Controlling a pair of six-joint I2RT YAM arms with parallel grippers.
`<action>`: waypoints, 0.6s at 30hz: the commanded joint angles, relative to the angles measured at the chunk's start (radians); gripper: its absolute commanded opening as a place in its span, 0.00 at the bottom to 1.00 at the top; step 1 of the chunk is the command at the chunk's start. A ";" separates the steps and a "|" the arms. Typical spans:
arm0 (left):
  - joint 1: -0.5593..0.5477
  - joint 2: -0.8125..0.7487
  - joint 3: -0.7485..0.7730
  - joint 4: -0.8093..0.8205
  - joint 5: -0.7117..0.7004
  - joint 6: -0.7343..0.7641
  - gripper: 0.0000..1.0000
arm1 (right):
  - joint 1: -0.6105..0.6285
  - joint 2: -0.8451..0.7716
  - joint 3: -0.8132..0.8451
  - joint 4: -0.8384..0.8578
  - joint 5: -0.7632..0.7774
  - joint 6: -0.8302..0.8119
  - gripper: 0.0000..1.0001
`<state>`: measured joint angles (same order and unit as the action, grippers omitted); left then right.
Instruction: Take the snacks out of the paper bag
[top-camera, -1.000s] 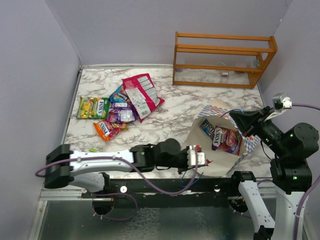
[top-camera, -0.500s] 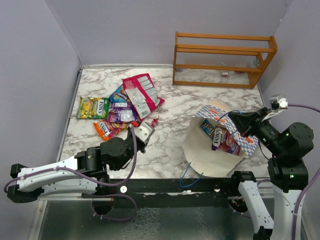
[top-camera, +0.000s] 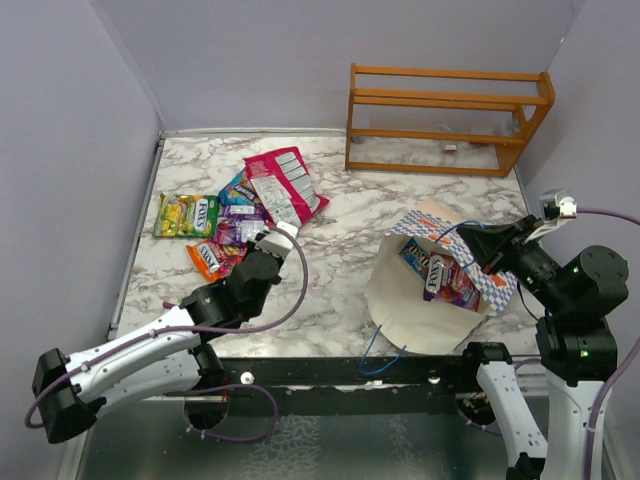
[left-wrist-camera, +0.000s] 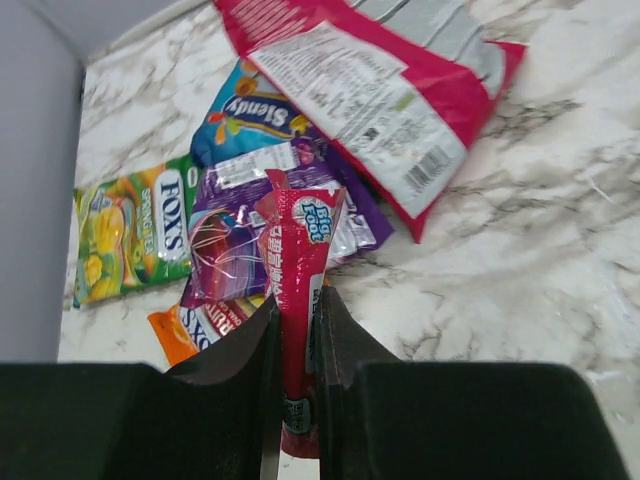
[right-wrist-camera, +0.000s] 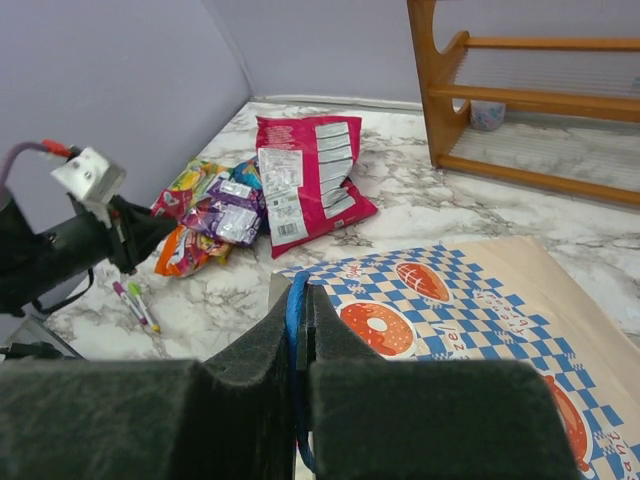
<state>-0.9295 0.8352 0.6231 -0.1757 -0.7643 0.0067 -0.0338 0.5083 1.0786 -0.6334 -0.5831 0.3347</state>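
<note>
Snack packet (left-wrist-camera: 298, 250) pinched in left claw (left-wrist-camera: 297, 305) shows clearly only from its wrist; right claw (right-wrist-camera: 297, 292) clamps cord handle (right-wrist-camera: 296, 380).

The left arm (top-camera: 150, 345) is built of smooth white shells between chunky black joint housings. A purple cable (top-camera: 304, 285) trails along it, a small white camera block (top-camera: 283, 230) with a red-tipped lead sits near the end, and the matte black left tool (left-wrist-camera: 298, 300) has fingers (left-wrist-camera: 235, 370) shaped as broad, flat-faced wedges. The right arm (top-camera: 585, 290) has rounded black housings dotted with small screws and white shells lower down, plus a pale purple cable (top-camera: 610, 211), a white block (top-camera: 560, 205) and a black right tool (right-wrist-camera: 298, 295) with slightly grainy fingers (right-wrist-camera: 240, 380).
</note>
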 joint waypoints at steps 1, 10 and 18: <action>0.261 0.099 0.095 0.060 0.184 -0.097 0.00 | 0.003 -0.007 0.043 -0.009 0.028 -0.011 0.02; 0.641 0.432 0.375 0.032 0.223 -0.345 0.00 | 0.003 -0.003 0.056 0.004 0.000 0.014 0.02; 0.805 0.613 0.379 0.055 0.269 -0.310 0.00 | 0.003 -0.002 0.080 -0.030 0.010 0.000 0.02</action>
<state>-0.1928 1.3998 0.9985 -0.1013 -0.5419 -0.2768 -0.0338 0.5087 1.1255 -0.6399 -0.5819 0.3389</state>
